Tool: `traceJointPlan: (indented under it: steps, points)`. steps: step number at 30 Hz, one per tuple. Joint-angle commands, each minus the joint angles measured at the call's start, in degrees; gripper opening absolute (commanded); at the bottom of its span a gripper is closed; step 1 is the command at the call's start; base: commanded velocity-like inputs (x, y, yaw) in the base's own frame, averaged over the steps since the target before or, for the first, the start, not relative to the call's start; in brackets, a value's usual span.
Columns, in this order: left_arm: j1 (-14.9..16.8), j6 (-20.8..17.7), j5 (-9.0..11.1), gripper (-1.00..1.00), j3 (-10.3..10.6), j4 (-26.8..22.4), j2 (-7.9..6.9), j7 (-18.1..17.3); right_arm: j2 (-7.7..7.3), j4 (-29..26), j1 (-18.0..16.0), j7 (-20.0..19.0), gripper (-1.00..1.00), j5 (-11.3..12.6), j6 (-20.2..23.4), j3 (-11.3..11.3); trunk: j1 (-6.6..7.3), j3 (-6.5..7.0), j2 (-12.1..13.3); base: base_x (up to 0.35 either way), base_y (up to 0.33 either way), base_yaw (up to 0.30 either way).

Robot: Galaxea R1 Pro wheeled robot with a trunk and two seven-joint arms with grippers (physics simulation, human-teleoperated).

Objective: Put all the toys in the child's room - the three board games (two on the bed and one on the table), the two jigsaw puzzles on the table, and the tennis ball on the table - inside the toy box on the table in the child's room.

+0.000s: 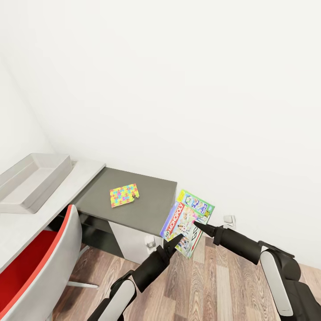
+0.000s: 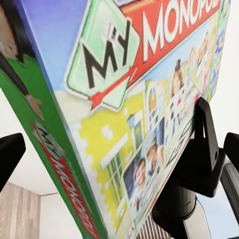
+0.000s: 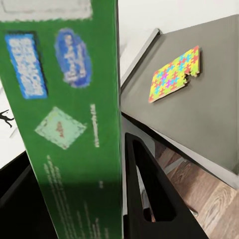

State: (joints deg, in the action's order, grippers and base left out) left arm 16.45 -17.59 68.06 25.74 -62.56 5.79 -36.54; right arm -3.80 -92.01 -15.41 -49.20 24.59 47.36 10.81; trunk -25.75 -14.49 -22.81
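Closest in the head view, a red and grey chair [image 1: 40,263] stands at the lower left. Two dark arms reach forward over the wood floor [image 1: 214,285]. The right one alone holds a board game [image 1: 187,223] marked "Monopoly" up in the air, tilted, just past the corner of the dark cabinet [image 1: 151,209].

The left jaws [image 1: 174,243] are open by the near bottom edge of the box. In the left wrist view the box sits between the two dark fingers [image 2: 206,144], but they are wide open. The right jaws [image 1: 198,226] pinch the box's right side. In the right wrist view its green edge sits between the black fingers [image 3: 149,194].

A bit further off, a bright jigsaw puzzle [image 1: 125,195] lies flat on the cabinet top.

To the left is the white desk [image 1: 87,169]. The grey toy box [image 1: 33,180] rests on it.

Behind it all is a plain white wall [image 1: 178,89].
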Motion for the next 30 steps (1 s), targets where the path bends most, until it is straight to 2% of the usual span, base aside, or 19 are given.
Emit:
traceJointPlan:
  steps: [1,9,13,15,17,18,24,30]
  points:
    - [0.09,-0.52,0.58,1.00,0.00,0.04,-0.02,-0.03,-0.02,0.02,-0.05,-0.29,-1.00,0.20,0.37,0.09,-0.03,-0.10,-0.11,0.000,0.000,0.000]
    - [0.28,-1.51,0.51,1.00,-0.35,0.27,-0.67,-0.01,-0.14,0.10,-0.23,-0.17,-1.00,0.24,0.37,0.53,-0.03,-0.10,-0.11,0.000,0.000,0.000]
    - [0.24,-3.91,0.41,1.00,-0.66,0.35,-3.17,0.10,-0.45,0.17,-0.61,-0.10,-1.00,0.33,0.43,1.35,-0.03,-0.10,-0.11,0.000,0.000,0.000]
    - [0.05,-4.33,0.38,1.00,-0.75,0.44,-4.47,0.14,-0.86,0.20,-0.87,-0.07,-1.00,0.34,0.49,2.68,-0.03,-0.10,-0.11,0.000,0.000,0.000]
    - [-0.37,-4.79,0.41,1.00,-0.89,0.60,-7.34,0.23,-2.01,0.24,-1.36,-0.01,-1.00,0.39,0.68,5.58,-0.03,-0.10,-0.11,0.000,0.000,0.000]
    - [-0.42,-4.83,0.39,1.00,-0.90,0.62,-7.73,0.26,-2.39,0.24,-1.54,0.01,-1.00,0.41,0.74,6.16,-0.03,-0.10,-0.11,0.000,0.000,0.000]
    - [-0.56,-4.95,0.12,1.00,-0.94,0.66,-8.79,0.41,-4.27,0.25,-2.33,0.05,-1.00,0.51,1.05,8.98,-0.03,-0.10,-0.11,0.000,0.000,0.000]
    - [-0.58,-4.99,-0.06,1.00,-1.00,0.77,-9.83,1.41,-5.45,0.13,-3.17,-0.01,-1.00,0.66,2.26,11.81,-0.03,-0.10,-0.11,0.000,0.000,0.000]
